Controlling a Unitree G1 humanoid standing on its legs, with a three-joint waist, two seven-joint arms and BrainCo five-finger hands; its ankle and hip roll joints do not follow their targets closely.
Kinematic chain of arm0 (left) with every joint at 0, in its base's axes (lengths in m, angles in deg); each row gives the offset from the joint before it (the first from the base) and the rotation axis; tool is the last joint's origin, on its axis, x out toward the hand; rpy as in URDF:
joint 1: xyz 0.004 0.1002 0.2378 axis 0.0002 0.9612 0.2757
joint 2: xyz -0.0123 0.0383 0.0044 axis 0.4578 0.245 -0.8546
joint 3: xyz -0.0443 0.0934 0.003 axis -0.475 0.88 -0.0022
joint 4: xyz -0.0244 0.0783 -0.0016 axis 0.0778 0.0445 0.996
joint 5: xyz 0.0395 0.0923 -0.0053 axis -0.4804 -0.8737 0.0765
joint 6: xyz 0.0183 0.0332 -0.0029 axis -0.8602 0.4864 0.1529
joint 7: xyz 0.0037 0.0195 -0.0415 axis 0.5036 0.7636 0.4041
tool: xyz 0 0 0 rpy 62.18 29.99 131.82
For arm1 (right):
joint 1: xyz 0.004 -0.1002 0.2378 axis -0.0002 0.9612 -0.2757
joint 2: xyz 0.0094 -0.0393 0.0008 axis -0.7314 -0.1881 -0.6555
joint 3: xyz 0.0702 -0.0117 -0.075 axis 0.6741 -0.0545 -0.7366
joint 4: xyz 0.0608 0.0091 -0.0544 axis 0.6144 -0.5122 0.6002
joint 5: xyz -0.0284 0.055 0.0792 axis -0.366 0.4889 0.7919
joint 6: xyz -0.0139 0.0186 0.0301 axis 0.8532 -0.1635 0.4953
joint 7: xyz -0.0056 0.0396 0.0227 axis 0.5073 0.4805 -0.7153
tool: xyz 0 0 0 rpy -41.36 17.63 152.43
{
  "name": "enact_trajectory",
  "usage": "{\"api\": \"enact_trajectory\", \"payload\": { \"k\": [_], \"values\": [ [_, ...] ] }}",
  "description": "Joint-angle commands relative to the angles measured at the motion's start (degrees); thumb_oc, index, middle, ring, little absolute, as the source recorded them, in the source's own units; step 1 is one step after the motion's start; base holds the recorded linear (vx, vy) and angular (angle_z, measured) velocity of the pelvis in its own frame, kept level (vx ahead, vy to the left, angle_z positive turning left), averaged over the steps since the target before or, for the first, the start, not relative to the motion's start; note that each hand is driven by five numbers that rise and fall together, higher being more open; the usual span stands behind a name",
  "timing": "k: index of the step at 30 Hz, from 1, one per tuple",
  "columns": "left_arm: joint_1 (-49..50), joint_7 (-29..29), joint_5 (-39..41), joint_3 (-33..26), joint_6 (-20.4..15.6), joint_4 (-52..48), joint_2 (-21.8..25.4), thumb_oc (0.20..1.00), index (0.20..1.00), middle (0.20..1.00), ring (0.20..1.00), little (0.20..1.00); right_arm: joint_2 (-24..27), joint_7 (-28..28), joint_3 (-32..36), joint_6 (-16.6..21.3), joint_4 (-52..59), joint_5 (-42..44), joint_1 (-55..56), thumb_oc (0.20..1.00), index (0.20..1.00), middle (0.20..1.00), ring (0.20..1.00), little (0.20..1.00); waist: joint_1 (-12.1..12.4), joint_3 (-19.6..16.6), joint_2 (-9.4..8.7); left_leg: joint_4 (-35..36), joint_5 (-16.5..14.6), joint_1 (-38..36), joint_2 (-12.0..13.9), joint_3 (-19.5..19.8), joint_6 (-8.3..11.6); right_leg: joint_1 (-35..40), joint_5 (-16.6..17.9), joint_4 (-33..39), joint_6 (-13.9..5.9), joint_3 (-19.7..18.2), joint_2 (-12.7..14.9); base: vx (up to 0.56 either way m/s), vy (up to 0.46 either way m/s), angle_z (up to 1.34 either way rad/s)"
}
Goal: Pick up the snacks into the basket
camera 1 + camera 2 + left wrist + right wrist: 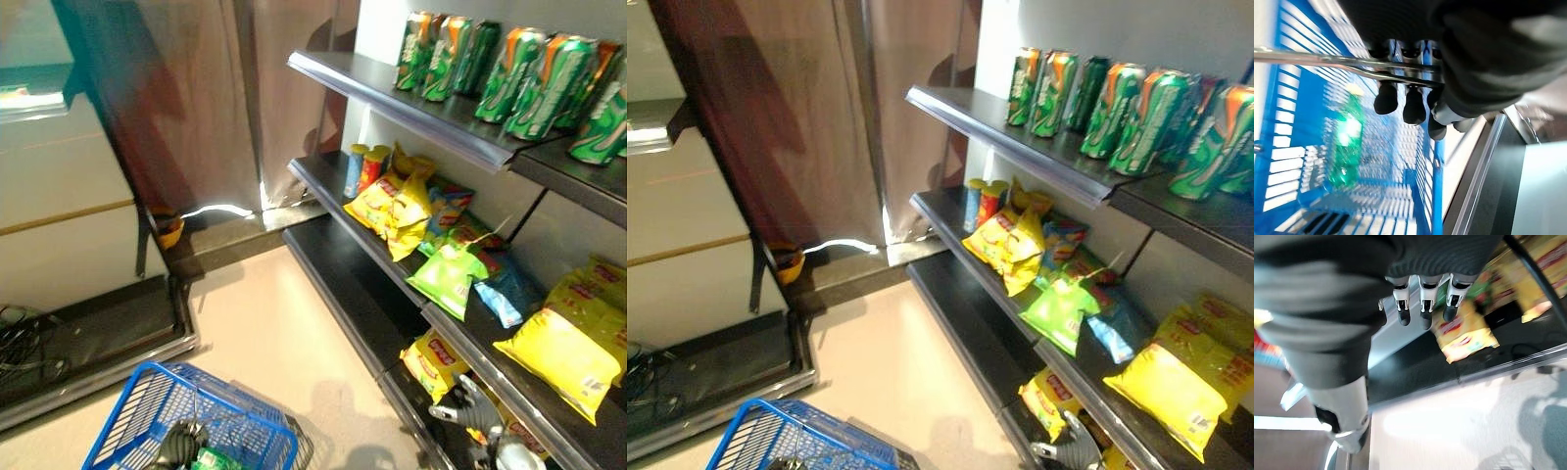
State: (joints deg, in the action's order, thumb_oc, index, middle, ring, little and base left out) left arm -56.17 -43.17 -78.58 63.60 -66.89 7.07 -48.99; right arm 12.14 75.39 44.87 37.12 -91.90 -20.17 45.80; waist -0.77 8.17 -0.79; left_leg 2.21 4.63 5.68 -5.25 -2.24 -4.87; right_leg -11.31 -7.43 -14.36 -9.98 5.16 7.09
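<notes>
Snack bag [435, 363], yellow, at the bottom shelf's [333, 264] front edge: light, soft, crinkly, best pinched at its top seam by the right hand [468, 406], fingers apart; left hand [1415, 100] clamps the basket [147, 411] handle.

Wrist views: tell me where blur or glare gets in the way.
Left wrist view: the blue basket mesh and the green item inside it are smeared; the left hand curled round the metal handle reads clearly. Right wrist view: the yellow snack bag beyond the right hand is soft; pale glare lies on the floor.
</notes>
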Motion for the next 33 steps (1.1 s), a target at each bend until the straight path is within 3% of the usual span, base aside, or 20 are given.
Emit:
{"api": "enact_trajectory", "payload": {
  "k": [1,4,6,8,10,12,13,15,16,18,20,21,23,25,28,33],
  "values": [
    [-0.1,0.3,-0.7,-2.8,-4.4,-9.5,1.8,0.2,0.2,0.2,0.2,0.2,2.4,2.8,1.4,2.0,-1.3,2.6,-4.1,1.0,1.0,1.0,1.0,1.0,-0.9,-0.2,-1.34,-5.8,-9.0,-4.1,6.2,-5.6,6.6,-1.8,14.5,14.0,-1.3,11.8,2.6,0.21,-0.014,-0.9],
    [0.2,-0.5,-1.4,-2.3,-4.2,-9.6,1.3,0.2,0.2,0.2,0.2,0.2,2.2,3.1,2.1,1.5,-1.0,2.4,-3.3,1.0,1.0,1.0,1.0,1.0,-1.7,-0.5,-1.36,-5.6,-10.6,-6.6,5.9,-7.3,6.63,-1.3,14.5,13.9,-1.14,13.3,2.9,0.2,-0.074,-0.63],
    [-0.5,-0.8,-2.2,-1.2,-4.2,-9.0,0.5,0.2,0.2,0.2,0.2,0.2,2.3,3.1,2.6,1.7,-0.3,3.0,-1.9,1.0,1.0,1.0,1.0,1.0,-2.6,-0.8,-1.18,-6.3,-11.6,-7.7,6.2,-7.6,7.15,-0.5,13.8,13.0,-0.25,10.8,2.1,0.23,-0.136,0.0],
    [-1.4,-0.8,-1.8,-0.6,-4.1,-8.4,-0.1,0.2,0.2,0.2,0.2,0.2,2.7,3.6,3.7,2.1,0.0,3.9,-0.3,1.0,1.0,1.0,1.0,1.0,-3.3,-1.2,0.01,-8.1,-12.8,-9.2,8.1,-7.8,8.28,0.2,12.1,10.5,0.95,10.9,1.7,0.26,-0.149,0.07],
    [-1.7,-1.7,-1.2,0.4,-4.4,-8.1,-0.8,0.2,0.2,0.2,0.2,0.2,3.1,2.8,3.6,2.2,0.7,4.0,0.8,1.0,1.0,1.0,1.0,1.0,-4.0,-1.3,0.9,-10.7,-12.1,-9.6,9.6,-7.8,9.07,1.1,10.6,9.8,1.83,11.2,0.9,0.25,-0.182,0.14],
    [-1.9,-2.2,-0.8,0.7,-4.4,-7.8,-1.5,0.2,0.2,0.2,0.2,0.2,3.8,2.0,3.1,2.2,1.3,3.2,1.7,1.0,1.0,1.0,1.0,1.0,-4.3,-1.6,1.45,-18.2,-8.6,-8.7,11.9,-7.7,10.58,2.6,8.8,9.5,3.28,10.9,-0.8,0.26,-0.257,0.02],
    [-2.1,-1.9,0.1,0.7,-4.4,-7.6,-2.0,0.2,0.2,0.2,0.2,0.2,3.9,1.7,2.3,2.4,1.6,3.2,1.9,1.0,1.0,1.0,1.0,1.0,-3.9,-1.0,1.39,-24.4,-4.8,-6.9,12.9,-6.7,11.54,3.8,8.1,9.7,4.37,10.4,-1.9,0.19,-0.27,-0.22],
    [-2.6,-1.8,0.9,1.2,-4.4,-7.6,-2.5,0.2,0.2,0.2,0.2,0.2,4.4,0.9,1.4,2.5,2.2,3.6,2.0,1.0,1.0,1.0,1.0,1.0,-2.7,0.6,0.05,-34.1,-0.9,-1.9,12.5,-3.3,11.84,5.4,7.6,10.5,5.91,8.9,-2.3,0.13,-0.234,-0.3],
    [-3.2,-1.6,0.9,1.9,-4.5,-7.2,-3.0,0.2,0.2,0.2,0.2,0.2,5.0,0.9,0.7,2.4,2.3,3.3,1.7,1.0,1.0,1.0,1.0,1.0,-2.0,1.5,-0.61,-36.2,-1.1,-0.1,11.5,-1.3,11.34,6.0,7.3,10.9,6.34,7.9,-2.4,0.13,-0.168,-0.61],
    [-3.9,-1.3,1.2,2.8,-4.3,-6.5,-3.7,0.2,0.2,0.2,0.2,0.2,5.3,1.3,0.2,2.2,1.6,3.5,0.8,1.0,1.0,1.0,1.0,1.0,-1.1,2.1,-1.08,-32.5,-3.4,4.0,10.4,-0.3,10.13,7.7,7.0,12.6,5.83,6.2,-2.6,0.16,-0.087,-0.85],
    [-3.9,-1.5,1.3,3.6,-4.6,-6.2,-3.8,0.2,0.2,0.2,0.2,0.2,5.3,1.2,-0.3,2.3,0.9,4.0,0.3,1.0,1.0,1.0,1.0,1.0,-0.5,1.7,-0.8,-22.4,-4.6,4.6,11.2,0.3,9.61,8.4,6.7,13.6,4.62,4.9,-2.9,0.22,0.041,-0.53],
    [-3.7,-1.6,1.3,4.0,-4.7,-6.4,-3.7,0.2,0.2,0.2,0.2,0.2,5.3,1.2,-0.6,2.5,0.8,4.1,0.2,1.0,1.0,1.0,1.0,1.0,-0.1,1.6,-0.34,-16.3,-4.3,4.3,11.4,0.9,9.71,8.5,6.4,13.6,4.22,4.3,-3.2,0.23,0.119,-0.64],
    [-3.9,-1.3,1.2,4.7,-4.8,-6.5,-3.6,0.2,0.2,0.2,0.2,0.2,5.4,1.3,-1.3,2.8,1.2,4.0,-0.2,1.0,1.0,1.0,1.0,1.0,1.3,1.9,0.82,-8.3,0.1,6.2,11.0,6.0,10.67,9.1,5.5,13.5,3.84,2.7,-4.4,0.23,0.117,-0.49],
    [-4.6,-0.7,0.8,5.2,-4.7,-5.0,-3.7,0.2,0.2,0.2,0.2,0.2,5.4,1.5,-2.0,2.7,0.7,3.6,-0.9,1.0,1.0,1.0,1.0,1.0,1.4,2.4,1.52,-7.0,1.8,6.4,10.9,9.5,11.95,9.9,4.7,12.8,3.76,1.1,-4.4,0.19,0.123,-0.49],
    [-4.6,-1.3,0.2,5.2,-4.9,-3.6,-4.0,0.2,0.2,0.2,0.2,0.2,5.0,0.6,-1.5,2.6,0.9,3.5,-0.6,1.0,1.0,1.0,1.0,1.0,0.8,1.7,2.06,-7.5,-0.1,4.6,10.4,7.6,12.29,10.1,5.0,12.8,3.11,0.5,-3.3,0.12,0.177,-0.56],
    [-4.4,-1.6,-0.2,4.8,-5.2,-2.5,-3.2,0.2,0.2,0.2,0.2,0.2,3.8,-0.8,-1.7,3.2,4.7,5.0,-0.5,1.0,1.0,1.0,1.0,1.0,0.6,0.7,1.65,-5.2,-2.1,1.2,9.0,6.3,10.23,9.7,5.4,11.2,2.07,-1.2,-1.3,0.11,0.214,-0.2]
  ]
}}
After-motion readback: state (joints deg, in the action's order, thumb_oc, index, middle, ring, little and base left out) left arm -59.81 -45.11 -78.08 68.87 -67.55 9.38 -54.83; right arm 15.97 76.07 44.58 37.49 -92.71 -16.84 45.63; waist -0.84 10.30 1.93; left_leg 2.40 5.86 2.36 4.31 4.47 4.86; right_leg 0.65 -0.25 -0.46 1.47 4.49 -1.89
